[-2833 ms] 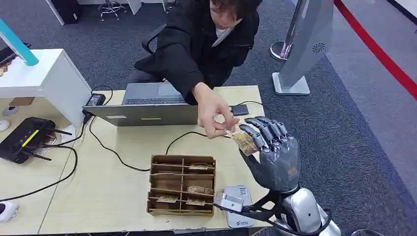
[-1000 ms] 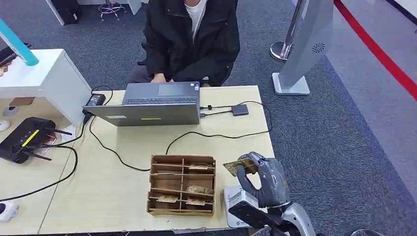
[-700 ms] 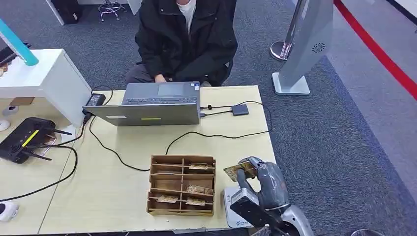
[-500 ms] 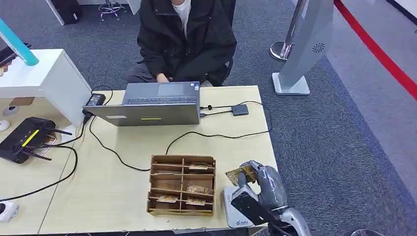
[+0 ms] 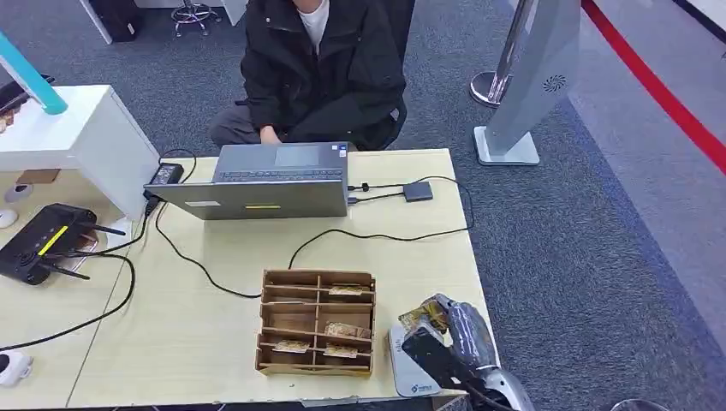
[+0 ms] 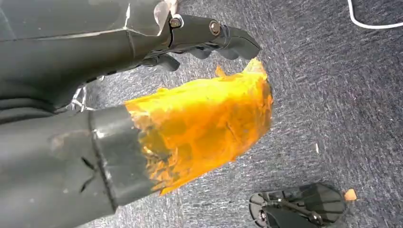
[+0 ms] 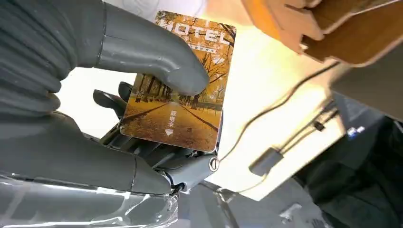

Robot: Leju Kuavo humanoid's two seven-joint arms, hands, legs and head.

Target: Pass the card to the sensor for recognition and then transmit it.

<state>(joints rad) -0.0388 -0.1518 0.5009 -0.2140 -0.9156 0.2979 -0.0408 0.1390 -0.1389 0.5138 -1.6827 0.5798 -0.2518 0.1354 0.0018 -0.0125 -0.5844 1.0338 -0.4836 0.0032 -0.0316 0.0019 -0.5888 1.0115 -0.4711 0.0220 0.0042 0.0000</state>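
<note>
Head view is showing the right hand (image 5: 454,330) hovering low over the near right corner of the wooden table (image 5: 223,257), with the card (image 5: 423,315) pinched in it directly above the white sensor (image 5: 409,364) that is lying flat at the table's front edge, just right of the wooden organizer (image 5: 317,323). Whether the card is touching the sensor cannot be told from here. Right wrist view is giving the closer look: the thick grey thumb (image 7: 147,52) is pressing on the face of the card (image 7: 183,78), a hotel card printed with an autumn avenue of trees, while darker fingers (image 7: 114,102) are bracing it from behind, so the hand is clamping the card firmly. Across the table, an open laptop (image 5: 265,180) is sitting at the far edge, with a black cable (image 5: 342,233) running over the tabletop toward a small adapter (image 5: 418,191). A person in a dark jacket (image 5: 321,64) is sitting behind the laptop. A black router (image 5: 38,242) is lying on the neighbouring desk on the left. Left wrist view is looking down at grey carpet, with the left hand (image 6: 190,95) hanging there; its thumb is wearing an orange covering, its dark fingers are lying slightly curled and apart from the thumb, and they are gripping nothing.
</note>
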